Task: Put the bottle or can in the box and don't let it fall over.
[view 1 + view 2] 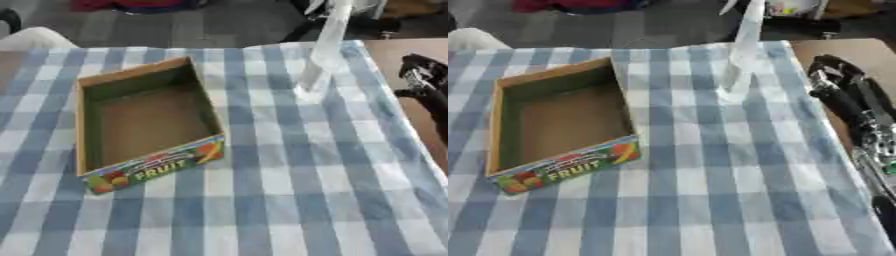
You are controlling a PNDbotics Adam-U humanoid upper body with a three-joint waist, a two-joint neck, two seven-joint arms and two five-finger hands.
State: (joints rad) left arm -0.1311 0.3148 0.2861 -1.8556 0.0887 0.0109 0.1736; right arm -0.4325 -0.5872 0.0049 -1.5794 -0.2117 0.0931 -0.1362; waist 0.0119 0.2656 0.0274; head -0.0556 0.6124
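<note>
A checked cloth [289,190] covers the worktop. The box [144,125] sits empty at centre left. A clear bottle [741,50] stands upright at upper centre, outside the box. The right robot hand [846,95] shows at the right edge; its fingers are spread.

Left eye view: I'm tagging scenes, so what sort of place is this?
Probably an indoor test setup rather than a kitchen: a table under a blue-and-white checked cloth, an empty cardboard fruit box, a tall clear plastic bottle, grey flooring beyond.
</note>
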